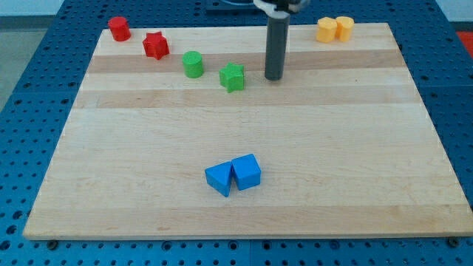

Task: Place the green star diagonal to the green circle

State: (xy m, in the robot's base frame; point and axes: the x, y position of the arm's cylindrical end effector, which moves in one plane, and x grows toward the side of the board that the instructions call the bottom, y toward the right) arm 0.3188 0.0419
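Tip [273,77]: just right of green star [232,77], apart, not touching.
Green circle [193,64]: star's upper left, near.
End effector: bare rod, no jaws; holds nothing.

A single camera looks down at a slant from beyond the board's [244,125] bottom edge, facing the top edge, so that the far edge runs shorter than the near one. It stands far enough back to take in three of the four corners, with strips of blue pegboard [44,81] showing past the left, right and bottom edges. The rod enters from the view's top, cut off by the frame, and my tip [273,77] shows near the top edge.
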